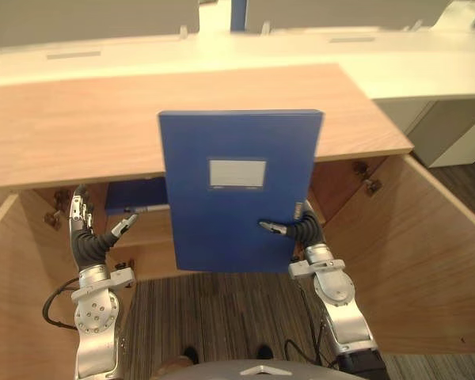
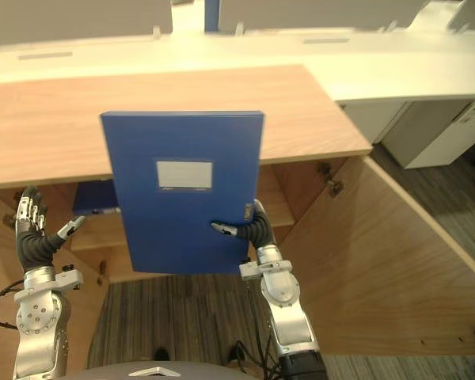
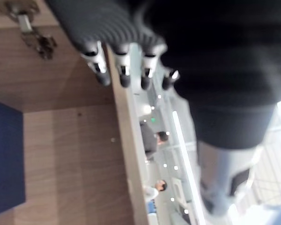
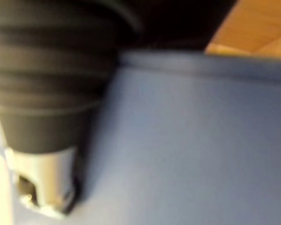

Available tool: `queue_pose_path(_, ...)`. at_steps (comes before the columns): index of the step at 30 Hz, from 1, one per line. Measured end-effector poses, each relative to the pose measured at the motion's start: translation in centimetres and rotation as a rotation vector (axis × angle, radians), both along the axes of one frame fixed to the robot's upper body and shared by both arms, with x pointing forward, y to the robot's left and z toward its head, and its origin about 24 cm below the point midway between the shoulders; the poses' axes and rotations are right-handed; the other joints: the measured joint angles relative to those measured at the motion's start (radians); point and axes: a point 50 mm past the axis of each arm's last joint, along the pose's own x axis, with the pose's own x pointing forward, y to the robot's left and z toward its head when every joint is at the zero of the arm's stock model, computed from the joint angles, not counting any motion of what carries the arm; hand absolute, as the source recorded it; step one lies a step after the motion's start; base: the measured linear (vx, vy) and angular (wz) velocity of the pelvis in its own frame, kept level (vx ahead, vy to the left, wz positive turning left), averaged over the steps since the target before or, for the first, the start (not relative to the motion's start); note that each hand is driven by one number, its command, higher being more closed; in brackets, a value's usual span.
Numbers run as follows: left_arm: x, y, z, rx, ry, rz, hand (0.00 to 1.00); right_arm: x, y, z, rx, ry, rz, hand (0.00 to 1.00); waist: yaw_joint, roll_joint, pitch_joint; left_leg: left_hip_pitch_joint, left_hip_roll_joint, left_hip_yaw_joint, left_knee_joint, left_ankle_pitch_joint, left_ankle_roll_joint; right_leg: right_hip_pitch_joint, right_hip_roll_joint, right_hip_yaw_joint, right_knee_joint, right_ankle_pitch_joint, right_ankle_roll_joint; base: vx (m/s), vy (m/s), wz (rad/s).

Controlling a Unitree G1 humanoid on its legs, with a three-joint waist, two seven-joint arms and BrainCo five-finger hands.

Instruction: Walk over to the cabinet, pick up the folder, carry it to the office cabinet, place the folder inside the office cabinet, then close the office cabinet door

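Folder [image 1: 237, 190], blue, upright on its long axis, pinched at its lower right edge by right hand [image 1: 307, 231], facing open cabinet [image 1: 412, 253]; left hand [image 1: 91, 237] slack-fingered, apart.

I see the right hand [image 1: 307, 231] clamp the folder [image 1: 237, 198] by the thumb; its other fingers lie behind the cover. The folder masks part of a second blue item [image 1: 134, 196] inside the office cabinet [image 1: 182, 127]. Label [image 1: 237, 173] print: too small to read.
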Motion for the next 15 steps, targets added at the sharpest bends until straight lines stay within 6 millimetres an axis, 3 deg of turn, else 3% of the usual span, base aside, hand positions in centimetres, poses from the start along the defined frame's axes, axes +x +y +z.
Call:
queue_pose_path(4,2.5,-0.5,1.7,-0.003,-0.088,-0.011,0.00,2.7,1.6,2.6,-0.132,-0.119,0.059,1.00,0.019,0.007,0.125,-0.262,0.017,-0.052,0.281,-0.073,0.006,-0.269,-0.036,-0.007,0.332,-0.122,-0.006,-0.24,-0.001,0.23)
queue_pose_path(9,2.6,-1.0,2.3,-0.014,-0.123,-0.002,0.00,2.4,4.0,3.2,-0.196,-0.178,0.131,1.00,0.035,0.011,0.136,-0.488,0.037,-0.050,0.545,-0.195,-0.012,-0.509,-0.081,0.012,0.624,-0.255,-0.016,-0.19,0.038,0.03)
queue_pose_path(15,2.7,-0.9,3.7,-0.016,-0.190,0.027,0.00,2.7,5.0,7.1,-0.263,-0.376,0.124,1.00,0.043,0.012,0.137,-0.694,0.074,-0.045,0.737,-0.249,-0.012,-0.727,-0.084,0.034,0.822,-0.312,-0.027,-0.09,-0.007,-0.08)
